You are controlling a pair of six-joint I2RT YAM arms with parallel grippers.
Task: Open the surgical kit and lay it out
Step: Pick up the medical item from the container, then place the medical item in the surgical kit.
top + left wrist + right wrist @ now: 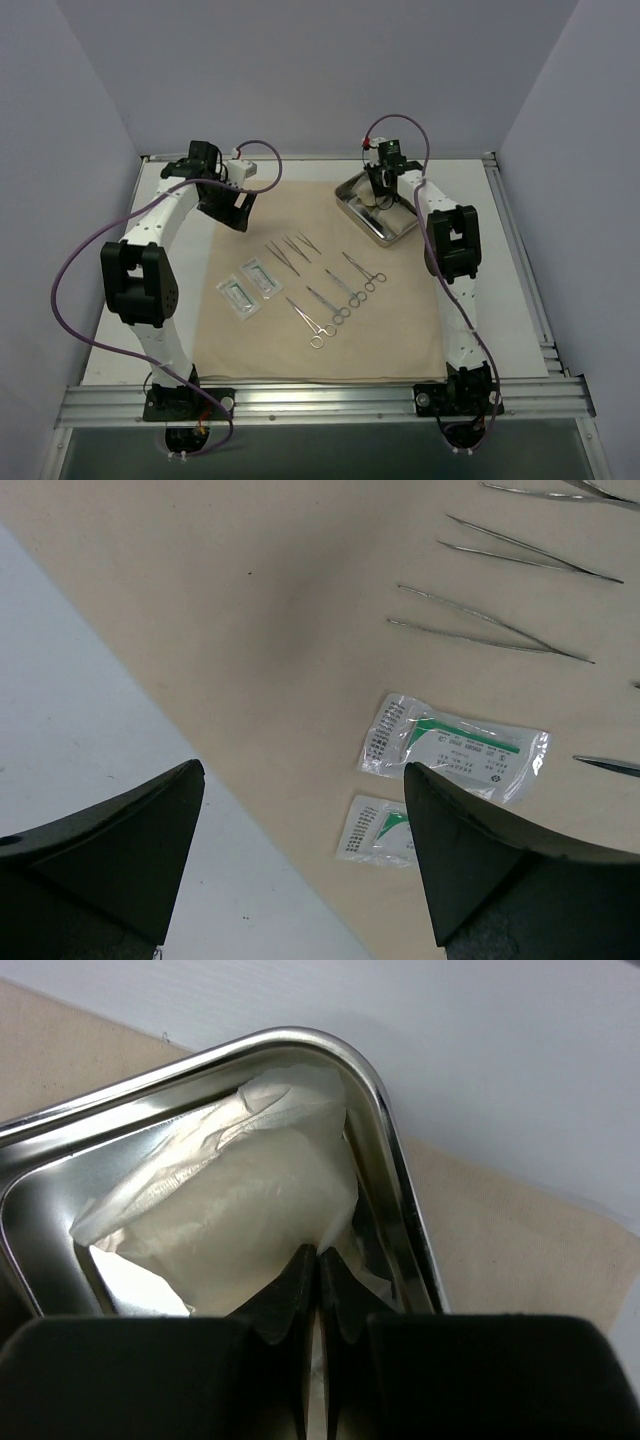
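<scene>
The right end effector (318, 1260), clenched on a fold of gauze (240, 1200), sits inside the steel tray (395, 1150), probably to lift the gauze out. Left of the tray, tweezers (290, 250), clamps (340, 295) and packets (250, 282) lie in rows on the opened cloth wrap (260, 345). Farther left of the tray, the left end effector (302, 770) hangs released.

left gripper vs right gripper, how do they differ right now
The left gripper is open, jaws wide apart, while the right gripper is shut. The left gripper hangs above the edge of the cloth wrap near two packets and holds nothing, while the right gripper is down inside the steel tray with gauze pinched between its fingers. Both have dark, pointed fingers.
</scene>
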